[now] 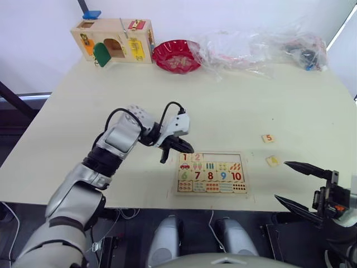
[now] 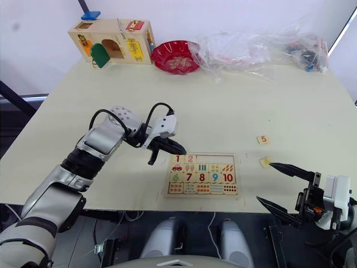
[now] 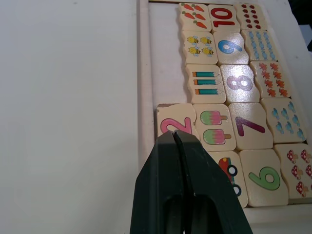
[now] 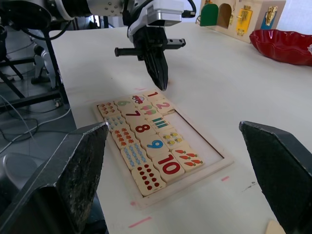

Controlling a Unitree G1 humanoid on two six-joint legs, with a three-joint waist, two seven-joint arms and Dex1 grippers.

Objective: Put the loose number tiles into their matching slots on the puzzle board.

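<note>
The puzzle board (image 1: 211, 173) lay near the front edge of the counter (image 1: 234, 106), its squares reading 1 and 2 in the top row and 6, 7, 8, 9, 10 in the number row below, with picture and dot squares between and beneath. The rest of the matching slots (image 1: 223, 157) in the top row stood bare. Two loose tiles sat on the counter to the board's right: one marked 5 (image 1: 268, 138) and another (image 1: 273, 161) that seemed to read 4. The left gripper (image 1: 183, 148) reached forward with bent elbow, jaws pressed together, tips over the board's top left corner above the 2 tile (image 3: 175, 122). The right gripper (image 1: 297, 184) hung low off the counter's front right, jaws spread wide. A wooden latch box (image 1: 114, 41) and a red bowl (image 1: 176, 56) stood at the far edge.
</note>
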